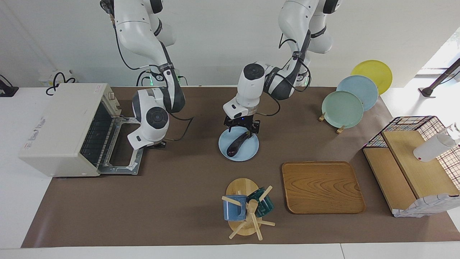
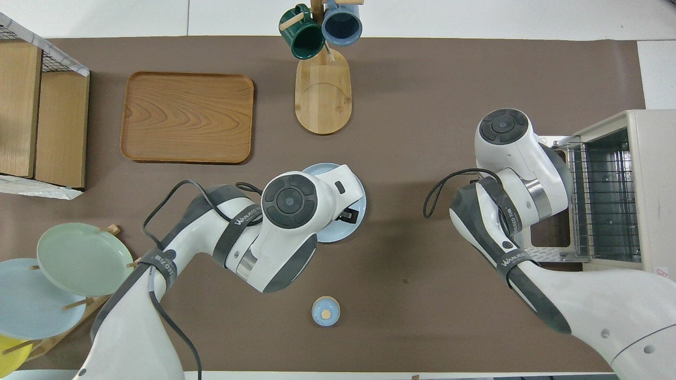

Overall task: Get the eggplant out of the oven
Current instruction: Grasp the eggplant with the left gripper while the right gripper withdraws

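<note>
The eggplant lies slanted on a light blue plate at the table's middle, its far end resting on the plate. My left gripper stands over the plate, open above the eggplant. In the overhead view the left hand hides the eggplant; only the plate's rim shows. The cream-white oven stands at the right arm's end of the table with its door dropped open and its wire rack bare. My right gripper is low beside the open door's outer edge, in front of the oven.
A wooden tray and a mug tree with two mugs lie farther from the robots than the plate. A plate rack and a wire basket with wooden boards stand at the left arm's end. A small blue lid lies near the robots.
</note>
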`<state>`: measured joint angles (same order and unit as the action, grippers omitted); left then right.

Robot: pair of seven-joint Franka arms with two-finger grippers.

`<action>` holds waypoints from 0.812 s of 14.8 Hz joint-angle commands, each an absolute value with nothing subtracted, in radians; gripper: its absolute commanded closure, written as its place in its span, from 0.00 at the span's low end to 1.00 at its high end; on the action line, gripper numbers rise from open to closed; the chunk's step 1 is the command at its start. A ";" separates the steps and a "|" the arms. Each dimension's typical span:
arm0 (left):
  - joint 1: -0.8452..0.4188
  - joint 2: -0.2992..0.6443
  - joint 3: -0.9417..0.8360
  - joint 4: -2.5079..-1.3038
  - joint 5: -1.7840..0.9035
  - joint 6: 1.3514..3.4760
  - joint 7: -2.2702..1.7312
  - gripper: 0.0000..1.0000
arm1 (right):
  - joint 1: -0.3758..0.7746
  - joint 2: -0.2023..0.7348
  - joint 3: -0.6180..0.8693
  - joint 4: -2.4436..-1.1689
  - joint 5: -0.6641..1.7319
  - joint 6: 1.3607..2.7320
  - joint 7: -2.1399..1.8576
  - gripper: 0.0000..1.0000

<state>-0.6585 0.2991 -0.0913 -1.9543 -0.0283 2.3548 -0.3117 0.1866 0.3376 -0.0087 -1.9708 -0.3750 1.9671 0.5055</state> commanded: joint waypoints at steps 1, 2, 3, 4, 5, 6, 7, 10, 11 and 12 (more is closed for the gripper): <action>-0.675 0.325 -0.080 -1.971 -0.055 2.402 -0.238 0.00 | 0.150 0.308 0.006 -1.979 -0.455 1.977 0.418 1.00; -0.670 0.339 -0.080 -1.971 -0.060 2.425 -0.220 0.00 | 0.143 0.307 0.005 -1.959 -0.456 1.970 0.376 1.00; -0.669 0.350 -0.080 -1.970 -0.060 2.431 -0.210 0.00 | 0.124 0.307 0.006 -1.936 -0.457 1.953 0.348 1.00; -0.667 0.353 -0.080 -1.971 -0.060 2.433 -0.200 0.00 | 0.115 0.304 0.006 -1.915 -0.457 1.931 0.319 1.00; -0.666 0.354 -0.080 -1.971 -0.060 2.433 -0.195 0.00 | 0.107 0.292 0.006 -1.895 -0.457 1.909 0.289 1.00; -0.664 0.354 -0.080 -1.970 -0.060 2.433 -0.195 0.00 | 0.098 0.270 0.008 -1.890 -0.457 1.885 0.267 1.00; -0.664 0.354 -0.080 -1.967 -0.060 2.433 -0.195 0.06 | 0.094 0.244 0.008 -1.890 -0.456 1.870 0.255 1.00; -0.657 0.359 -0.080 -1.960 -0.069 2.428 -0.190 0.40 | 0.065 0.183 0.009 -1.890 -0.442 1.819 0.192 1.00; -0.650 0.359 -0.080 -1.956 -0.092 2.421 -0.174 0.52 | 0.048 0.167 0.011 -1.890 -0.436 1.806 0.167 1.00; -0.649 0.359 -0.078 -1.953 -0.107 2.418 -0.158 0.67 | 0.037 0.157 0.011 -1.890 -0.433 1.793 0.144 1.00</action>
